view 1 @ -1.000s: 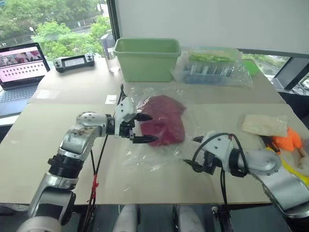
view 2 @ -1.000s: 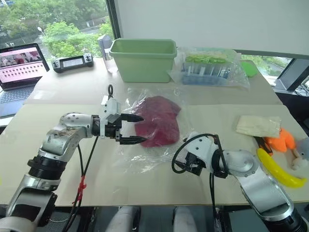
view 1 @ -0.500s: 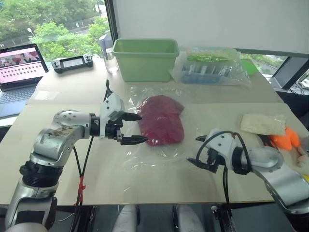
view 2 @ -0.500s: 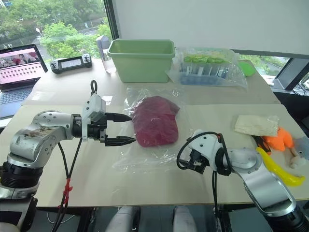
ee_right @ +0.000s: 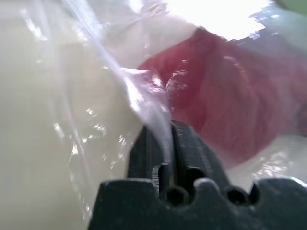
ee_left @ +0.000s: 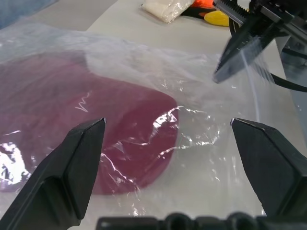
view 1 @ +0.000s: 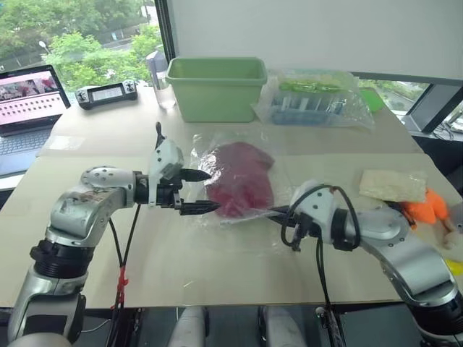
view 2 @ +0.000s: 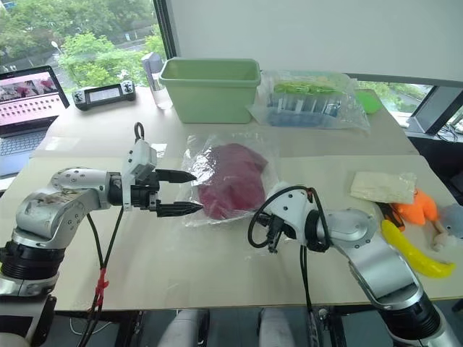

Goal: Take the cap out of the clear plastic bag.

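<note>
This looks like an office room used as a robot test lab. A wide pale beige work table stands next to large windows with green trees outside. At the far left corner an open laptop shows a pink screen, and a black handheld controller with a small display lies near it. Test things are spread on the table: a light green plastic tub, a clear bag with green and blue-grey items, an orange plush toy.
</note>
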